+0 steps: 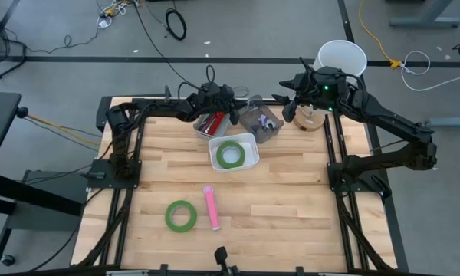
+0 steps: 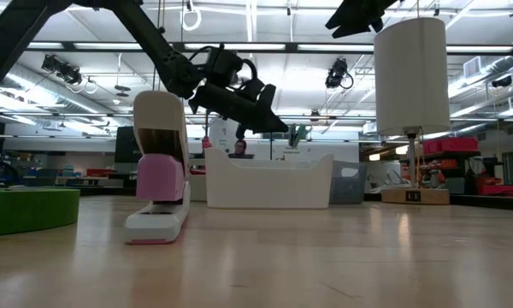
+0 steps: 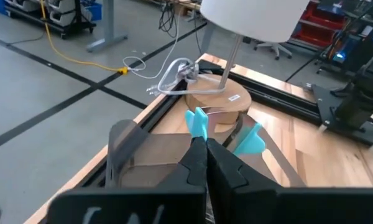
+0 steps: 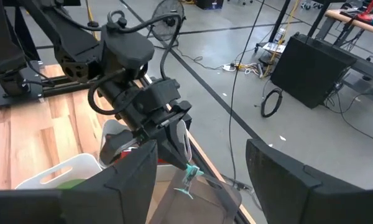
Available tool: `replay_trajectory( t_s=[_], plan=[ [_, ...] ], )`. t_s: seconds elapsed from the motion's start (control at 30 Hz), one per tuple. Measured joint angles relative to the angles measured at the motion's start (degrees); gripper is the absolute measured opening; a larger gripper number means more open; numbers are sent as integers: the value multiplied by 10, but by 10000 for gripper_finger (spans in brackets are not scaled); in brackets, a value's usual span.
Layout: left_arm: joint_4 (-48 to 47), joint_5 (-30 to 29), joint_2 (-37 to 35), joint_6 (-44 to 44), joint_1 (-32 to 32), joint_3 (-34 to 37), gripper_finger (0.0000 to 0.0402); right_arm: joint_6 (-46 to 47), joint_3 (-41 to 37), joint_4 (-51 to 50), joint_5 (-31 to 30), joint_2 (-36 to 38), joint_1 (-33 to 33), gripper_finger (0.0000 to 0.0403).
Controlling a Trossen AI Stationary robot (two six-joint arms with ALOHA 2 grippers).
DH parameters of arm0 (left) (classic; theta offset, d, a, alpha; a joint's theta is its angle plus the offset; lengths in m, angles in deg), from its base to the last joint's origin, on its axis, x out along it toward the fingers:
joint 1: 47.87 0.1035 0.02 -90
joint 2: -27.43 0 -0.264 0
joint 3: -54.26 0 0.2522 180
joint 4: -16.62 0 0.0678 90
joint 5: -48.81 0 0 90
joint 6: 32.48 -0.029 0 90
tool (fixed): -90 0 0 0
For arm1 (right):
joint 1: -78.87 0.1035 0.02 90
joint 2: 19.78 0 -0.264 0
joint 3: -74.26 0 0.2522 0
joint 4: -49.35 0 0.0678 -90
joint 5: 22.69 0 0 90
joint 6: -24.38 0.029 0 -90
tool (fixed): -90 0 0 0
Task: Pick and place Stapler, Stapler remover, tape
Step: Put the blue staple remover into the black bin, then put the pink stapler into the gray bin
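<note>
The left gripper (image 1: 238,113) hangs over the far side of the table (image 1: 291,207), its two fingers (image 3: 202,165) pressed together on a small teal staple remover (image 3: 199,124), which juts out past the fingertips above a grey bin (image 1: 261,123). In the right wrist view the same teal piece (image 4: 189,177) dangles from the tips of that gripper over the bin's rim. The right gripper (image 1: 290,90) waits near the far right corner of the table with its fingers (image 4: 127,180) spread wide and nothing between them, close to a lamp with a white shade (image 1: 341,57) on a round wooden base (image 1: 310,119). Just beside the grey bin, on its left in the high view, sits a bin holding something red (image 1: 213,123); what it is cannot be told. In front of both stands a white bin (image 1: 249,157) with one green roll of tape (image 1: 230,154) lying flat inside. A second green roll (image 1: 181,216) lies on the bare wood nearer the front, and just beside it, not touching, lies a pink stapler (image 1: 211,207).
</note>
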Motion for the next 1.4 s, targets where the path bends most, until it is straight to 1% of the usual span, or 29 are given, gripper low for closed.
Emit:
replay_trajectory(
  t_s=[0.13, 0.27, 0.37, 0.5, 0.6, 0.73, 0.8, 0.87, 1.07, 1.23, 1.33, 1.4],
  plan=[
    [3, -16, 0, -2, 0, 0, 3, 0, 0, 0, 0, 0, 0, 245],
    [2, -15, 0, -2, 0, 0, 25, 0, 0, 0, 0, 0, 0, 245],
    [2, -15, 0, -2, -1, 0, 57, 0, 0, 0, 0, 0, 0, 245],
    [1, -15, 0, -2, -4, 0, 111, 0, 0, 0, 0, 0, 0, 245],
    [0, -12, -1, 17, -4, 0, 147, 0, 0, 0, 0, 0, 0, 245],
    [-12, 26, -19, 27, -4, -1, 181, 0, 0, 0, 0, 0, 0, 245],
    [-49, 40, -40, 17, -4, -1, 189, 0, 0, 0, 0, 0, 0, 245],
    [-95, 41, -64, -3, -7, -1, 192, 0, 0, 0, 2, 0, 0, 245],
    [-249, 42, -150, -80, -14, -1, 189, 0, 0, -1, 5, 0, 0, 245],
    [-384, 47, -205, -132, -32, -1, 189, -2, 0, -1, 5, 0, 0, 245],
    [-467, 43, -234, -163, -47, -1, 189, -2, 0, -1, 5, 0, 0, 245],
    [-513, 30, -254, -183, -57, 0, 190, -2, 0, -1, 5, 0, 0, 245]
  ],
)
